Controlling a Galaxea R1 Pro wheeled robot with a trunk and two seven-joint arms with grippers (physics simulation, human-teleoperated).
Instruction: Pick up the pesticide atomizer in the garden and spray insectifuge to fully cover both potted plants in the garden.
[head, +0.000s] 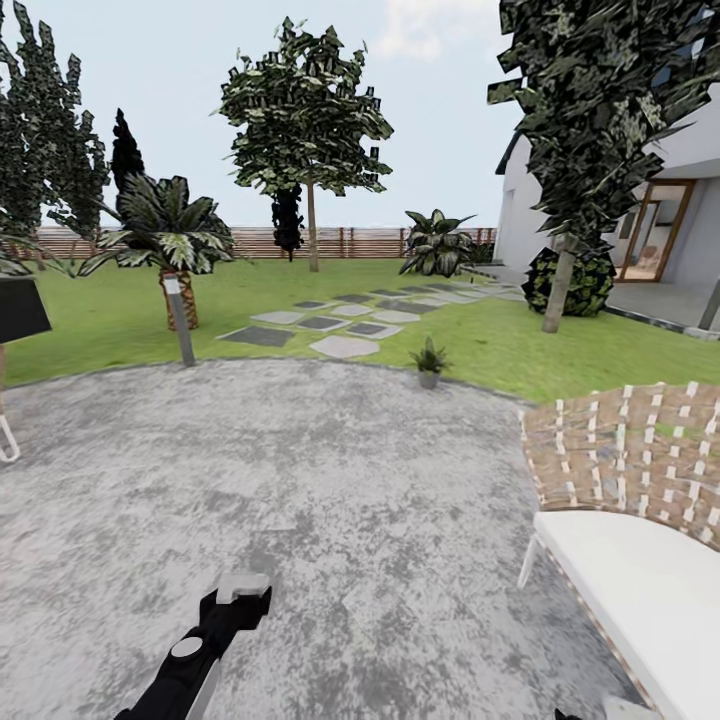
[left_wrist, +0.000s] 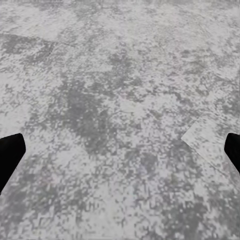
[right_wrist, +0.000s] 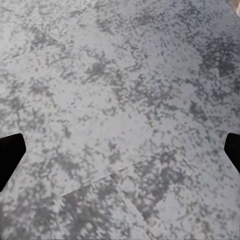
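The pesticide atomizer is out of view. A small potted plant (head: 429, 362) with spiky green leaves in a grey pot stands at the far rim of the grey round patio (head: 300, 480), where paving meets lawn. My left gripper (head: 240, 592) hangs low over the near paving, well short of that plant. In the left wrist view the left gripper (left_wrist: 120, 155) is open, its dark fingertips (left_wrist: 10, 155) at the picture's two sides with bare paving between. The right gripper (right_wrist: 120, 152) is likewise open over bare paving.
A woven chair with a white cushion (head: 640, 520) stands close on the right. A grey bollard lamp (head: 181, 322) and a palm (head: 165, 240) stand at the patio's far left edge. Stepping stones (head: 340, 325) cross the lawn toward a house (head: 650, 220). A dark object (head: 20, 310) stands at far left.
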